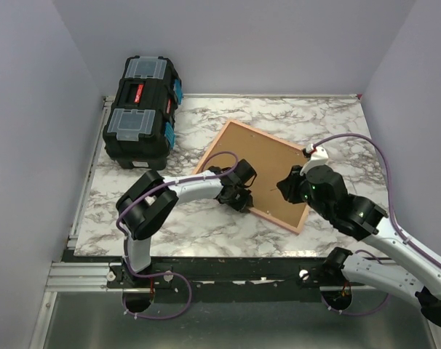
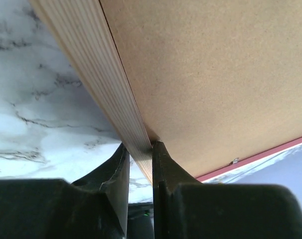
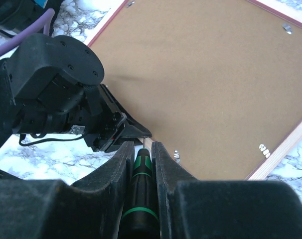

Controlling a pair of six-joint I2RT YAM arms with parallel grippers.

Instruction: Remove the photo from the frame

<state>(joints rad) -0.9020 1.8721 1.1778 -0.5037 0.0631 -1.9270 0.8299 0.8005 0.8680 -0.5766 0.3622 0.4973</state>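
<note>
Frame (image 2: 107,99) rail pinched between left gripper (image 2: 139,150) jaws; tool (image 3: 141,172) clenched between right gripper (image 3: 142,145) jaws. Risks slipping free, given shallow bite.

Our left arm (image 1: 178,190) rises from its base at 7 o'clock in the top view, bends at the elbow and stretches toward 3 o'clock. Our left gripper (image 1: 239,195) sits near the middle, and its fingers (image 2: 163,169) press on both sides of the frame (image 2: 106,94) edge. Our right arm (image 1: 366,218) reaches from 4 o'clock toward 9 o'clock. Our right gripper (image 3: 142,145) is clamped on a green-black tool (image 3: 140,199), with its tip just beside the left gripper.
</note>
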